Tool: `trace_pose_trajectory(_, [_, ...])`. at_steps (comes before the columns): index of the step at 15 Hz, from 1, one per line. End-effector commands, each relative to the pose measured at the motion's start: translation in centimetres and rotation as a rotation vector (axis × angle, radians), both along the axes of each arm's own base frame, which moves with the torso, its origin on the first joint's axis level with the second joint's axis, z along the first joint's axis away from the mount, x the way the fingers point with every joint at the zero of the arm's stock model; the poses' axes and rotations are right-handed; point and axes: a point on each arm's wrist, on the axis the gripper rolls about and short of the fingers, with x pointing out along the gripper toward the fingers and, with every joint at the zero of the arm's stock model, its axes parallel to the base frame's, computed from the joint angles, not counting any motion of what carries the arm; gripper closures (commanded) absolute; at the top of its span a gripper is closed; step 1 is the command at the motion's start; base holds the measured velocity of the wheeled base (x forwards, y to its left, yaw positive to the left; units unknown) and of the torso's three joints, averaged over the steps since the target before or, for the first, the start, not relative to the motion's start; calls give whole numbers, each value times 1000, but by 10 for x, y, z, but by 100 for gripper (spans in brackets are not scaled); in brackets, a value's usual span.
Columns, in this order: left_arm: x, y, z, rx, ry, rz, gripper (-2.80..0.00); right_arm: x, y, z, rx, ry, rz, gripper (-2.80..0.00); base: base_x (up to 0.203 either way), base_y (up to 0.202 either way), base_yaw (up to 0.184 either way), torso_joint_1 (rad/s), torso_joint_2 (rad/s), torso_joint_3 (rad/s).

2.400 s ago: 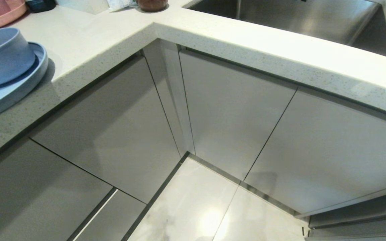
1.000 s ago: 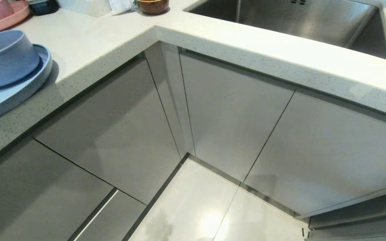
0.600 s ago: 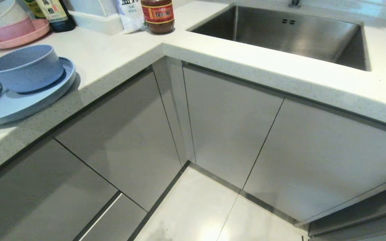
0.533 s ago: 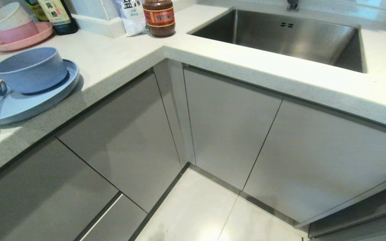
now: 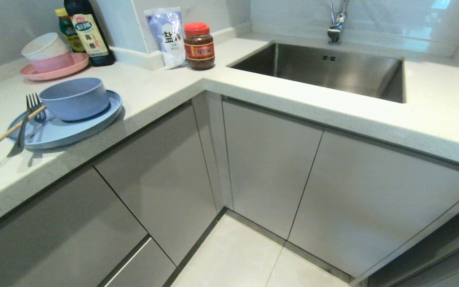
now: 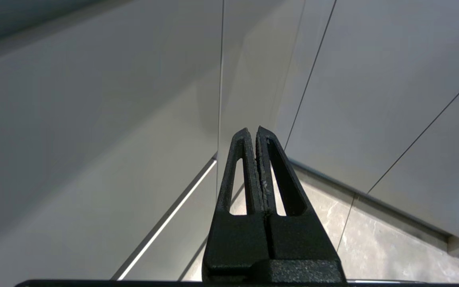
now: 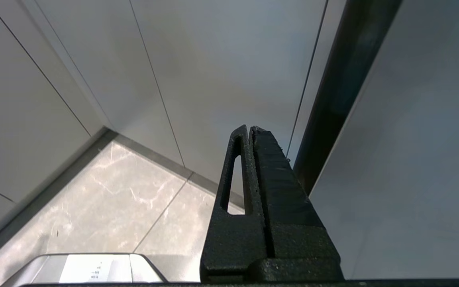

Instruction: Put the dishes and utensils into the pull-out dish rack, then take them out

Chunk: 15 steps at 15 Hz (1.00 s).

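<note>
On the left run of the L-shaped bench (image 5: pixel 165 85), near its front edge, the light-blue plate (image 5: pixel 78 129) lies flat with the light-blue bowl (image 5: pixel 74 97) standing on it toward the back. A fork (image 5: pixel 24 123) leans over the plate's left rim, tines toward the wall, and a chopstick (image 5: pixel 8 133) crosses it and runs off toward the bench's left end; what may be a spoon lies on the plate beside the fork, though it is hard to make out. Farther back along the wall sit a pink plate (image 5: pixel 54 71) carrying stacked bowls (image 5: pixel 46 54), two bottles (image 5: pixel 84 34), a bag (image 5: pixel 169 38) and a red-lidded jar (image 5: pixel 199 46) at the inner corner. The sink (image 5: pixel 325 69) is set in the right run.

Neither arm shows in the head view. The left gripper (image 6: pixel 252 133) has its fingers pressed together, holding nothing, pointing at the grey cabinet fronts (image 5: pixel 269 159) low by the floor (image 5: pixel 249 255), well below and apart from the dishes. The right gripper (image 7: pixel 250 129) is likewise closed and empty, aimed at the cabinet fronts beside a dark vertical gap.
</note>
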Motion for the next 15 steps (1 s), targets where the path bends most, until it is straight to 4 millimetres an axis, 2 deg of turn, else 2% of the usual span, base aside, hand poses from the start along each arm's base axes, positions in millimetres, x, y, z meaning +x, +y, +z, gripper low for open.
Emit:
trace_pose_trajectory(1, [2,0,-7,-1,25,-1,0,0,0,0,0,-3,0,0,0,0,0,-1,2,204])
trace_pose_trajectory(15, [2,0,-7,-4,26,2,0,0,0,0,0,-3,0,0,0,0,0,3,2,203])
